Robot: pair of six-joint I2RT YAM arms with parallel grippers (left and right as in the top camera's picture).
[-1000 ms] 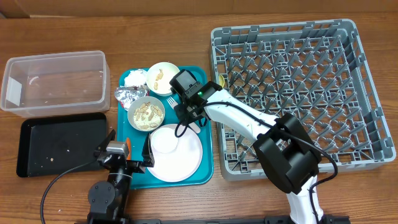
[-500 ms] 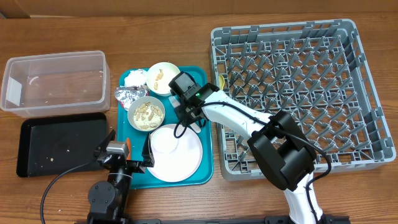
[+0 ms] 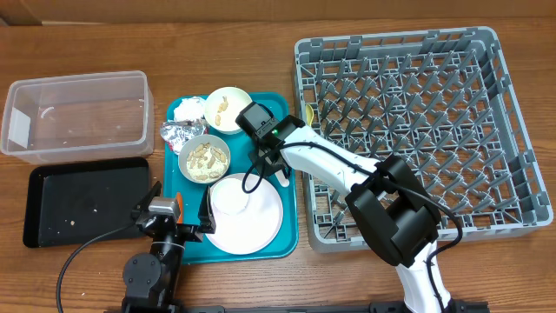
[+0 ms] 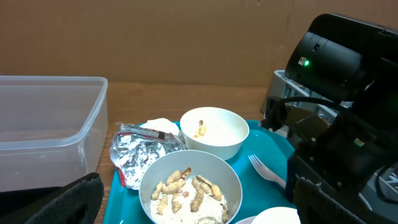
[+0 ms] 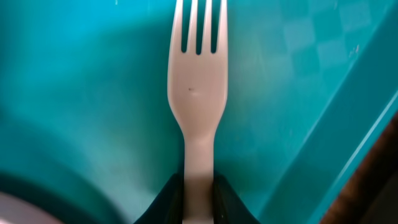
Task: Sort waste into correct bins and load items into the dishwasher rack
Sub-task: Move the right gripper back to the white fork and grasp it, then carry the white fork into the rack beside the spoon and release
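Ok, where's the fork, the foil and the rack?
fork (image 5: 198, 87): right wrist view, head below the tines.
foil (image 4: 140, 155): left wrist view, crumpled middle.
rack (image 3: 391, 43): overhead view, right side.

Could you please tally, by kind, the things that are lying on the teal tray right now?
Bowls: 2
Plate: 1
Fork: 1
Foil wrapper: 1
Napkin: 1
Small dish: 1
Orange item: 1
Total: 8
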